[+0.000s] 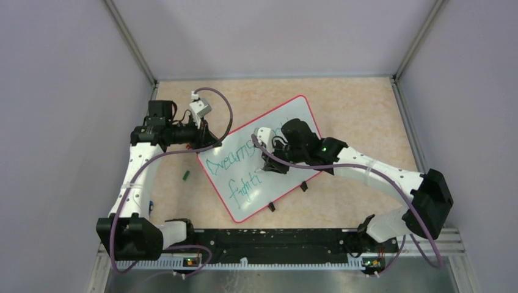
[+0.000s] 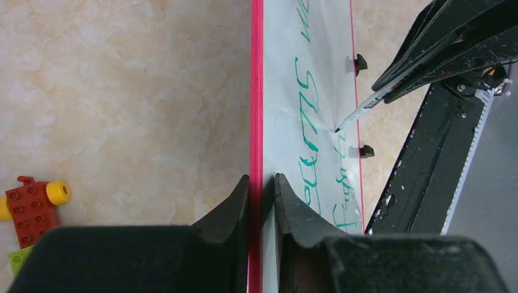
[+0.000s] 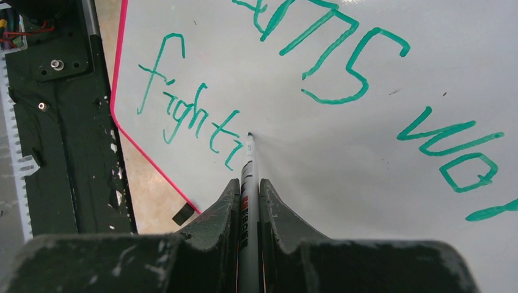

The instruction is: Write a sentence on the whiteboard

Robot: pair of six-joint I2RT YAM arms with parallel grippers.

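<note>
The whiteboard (image 1: 281, 186), white with a thin red rim, lies slanted on the table. The sentence (image 1: 235, 160) runs over it in green: "Dreams wor" above, "fighti" (image 3: 183, 119) below. My left gripper (image 2: 261, 183) is shut on the whiteboard's red rim (image 2: 256, 91) at its left edge. My right gripper (image 3: 249, 183) is shut on a white marker (image 3: 247, 165) that points away from the camera. Its tip touches the board just right of the last "i". The same marker (image 2: 360, 110) shows in the left wrist view, slanting down onto the board.
A small green cap (image 1: 186, 175) lies on the table left of the board. Red and yellow toy bricks (image 2: 33, 201) sit beside the left gripper. Black feet (image 1: 272, 207) stick out under the board's near edge. A black rail (image 1: 275, 238) runs along the table front.
</note>
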